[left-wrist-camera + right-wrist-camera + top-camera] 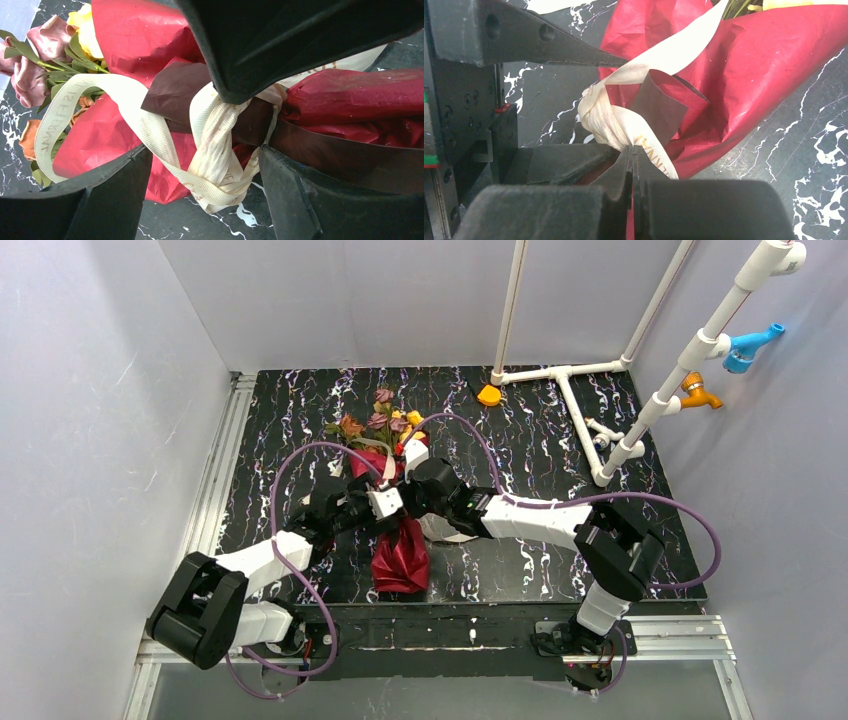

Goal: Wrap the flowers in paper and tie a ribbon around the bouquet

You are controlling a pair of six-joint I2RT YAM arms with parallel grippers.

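The right gripper's (632, 162) black fingers fill the foreground of its own wrist view. They are clenched flat together on a tail of the long cream-beige fabric ribbon (610, 125), just below a bulky, loose-looking knot. That knot sits at the waist of the bouquet (402, 558), where the crinkly dark red wrapping paper (754, 75) narrows. The bundle lies on the black marbled table (560, 440) between the two arms, and the yellow, orange and dusty-pink artificial flowers (47, 42) fan from its far end. The left gripper (205, 155) is released, its jaws wide on either side of the knot and holding nothing, while a slack loop of ribbon curls out towards the blooms. The step in hand looks like cinching the tie. To do it well, the left gripper should probably close on the free strand leaving the knot on its side, taking ribbon alone and not the brown inner fold of paper just behind it. Both arms should then draw apart along the ribbon's line, level with the table, so the knot snugs down without dragging the bouquet or tearing the thin paper. The right grip must hold firm, since a slip would likely let the wrap spring open.
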